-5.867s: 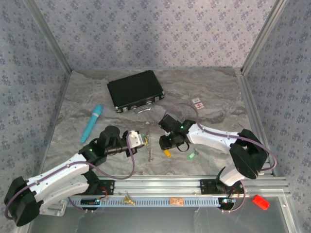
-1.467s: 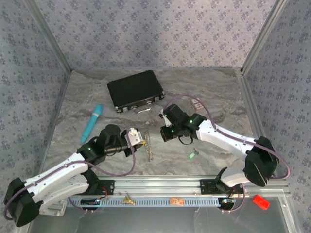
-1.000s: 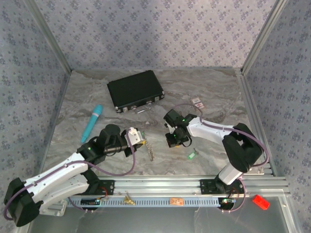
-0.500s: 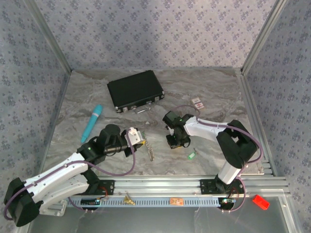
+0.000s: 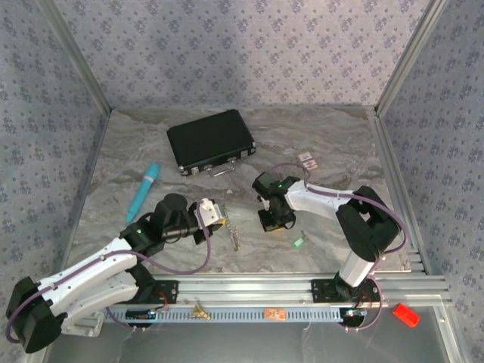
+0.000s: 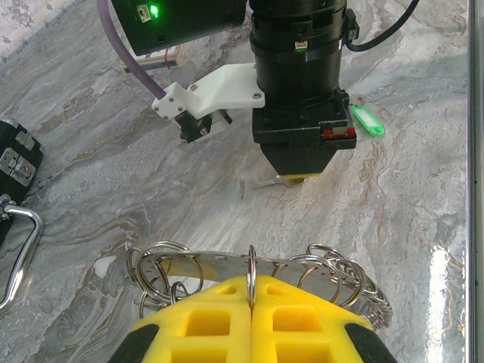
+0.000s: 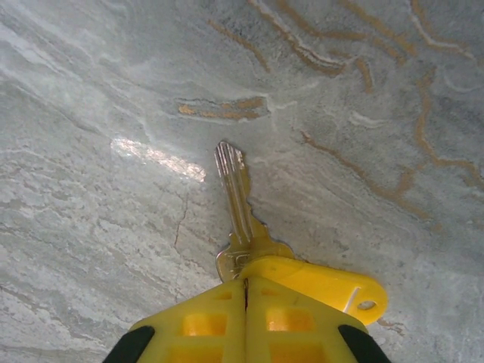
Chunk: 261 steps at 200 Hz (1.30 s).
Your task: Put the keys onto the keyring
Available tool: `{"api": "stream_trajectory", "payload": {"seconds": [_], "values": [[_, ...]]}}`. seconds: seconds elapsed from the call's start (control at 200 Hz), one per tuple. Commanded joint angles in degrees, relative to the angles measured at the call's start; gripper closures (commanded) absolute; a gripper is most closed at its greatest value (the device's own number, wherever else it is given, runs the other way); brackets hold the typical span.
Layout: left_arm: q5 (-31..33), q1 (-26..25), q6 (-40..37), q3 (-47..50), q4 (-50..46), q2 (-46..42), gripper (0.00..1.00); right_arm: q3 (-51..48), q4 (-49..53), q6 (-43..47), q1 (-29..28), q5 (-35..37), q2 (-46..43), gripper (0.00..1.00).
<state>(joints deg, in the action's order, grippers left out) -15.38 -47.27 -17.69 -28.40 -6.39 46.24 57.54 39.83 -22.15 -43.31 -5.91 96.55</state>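
My left gripper (image 6: 252, 291) is shut on one ring of the keyring (image 6: 227, 261), a silvery metal strip hung with several split rings, held well above the table (image 5: 233, 233). My right gripper (image 7: 244, 283) points straight down with its jaws shut tight together. Its tips sit at the head of a yellow-tagged key (image 7: 240, 204) that lies flat on the marble, blade pointing away. In the left wrist view the right gripper (image 6: 299, 178) stands beyond the keyring, the key's blade (image 6: 266, 183) poking out below it. A green-tagged key (image 5: 298, 243) lies loose to its right.
A black case (image 5: 210, 141) sits at the back, with its handle towards me. A teal stick (image 5: 144, 190) lies on the left, and a white-and-pink card (image 5: 307, 159) lies behind the right arm. The aluminium rail (image 5: 302, 286) runs along the near edge.
The right gripper has come down onto the table beside the keyring, and the right arm's elbow has folded inward. The left arm and the keyring have stayed still.
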Motion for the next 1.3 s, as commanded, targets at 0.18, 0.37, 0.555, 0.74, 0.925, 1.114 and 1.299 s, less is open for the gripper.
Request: {"api": "stream_trajectory", "payload": {"seconds": [0.18, 0.37, 0.555, 0.74, 0.925, 1.114, 1.299], "values": [[-0.1, -0.3, -0.5, -0.8, 0.5, 0.3, 1.0, 2.5, 2.9, 3.1, -1.2, 2.2, -4.5, 1.0], [0.0, -0.3, 1.4, -1.3, -0.1, 0.7, 1.0, -0.5, -6.8, 10.8, -4.4, 6.5, -16.6, 1.0], [-0.7, -0.4, 4.0, -2.6, -0.9, 1.4, 1.0, -4.8, -19.1, 23.5, -7.6, 5.5, -25.4, 1.0], [-2.0, -0.3, 6.2, -3.9, -1.2, 2.7, 1.0, -5.2, -24.0, 31.6, -7.5, -3.9, -28.8, 1.0], [-3.5, -0.3, 9.5, -4.4, -0.1, 3.8, 1.0, -3.7, -22.9, 35.1, -7.8, -8.9, -29.3, 1.0], [-5.4, -0.3, 12.6, -5.3, 0.3, 5.0, 1.0, -2.1, -21.3, 38.0, -8.4, -10.6, -28.9, 1.0], [-6.1, -0.3, 13.9, -5.8, 0.3, 5.6, 1.0, -0.6, -18.8, 40.1, -8.9, -14.0, -27.2, 1.0]]}}
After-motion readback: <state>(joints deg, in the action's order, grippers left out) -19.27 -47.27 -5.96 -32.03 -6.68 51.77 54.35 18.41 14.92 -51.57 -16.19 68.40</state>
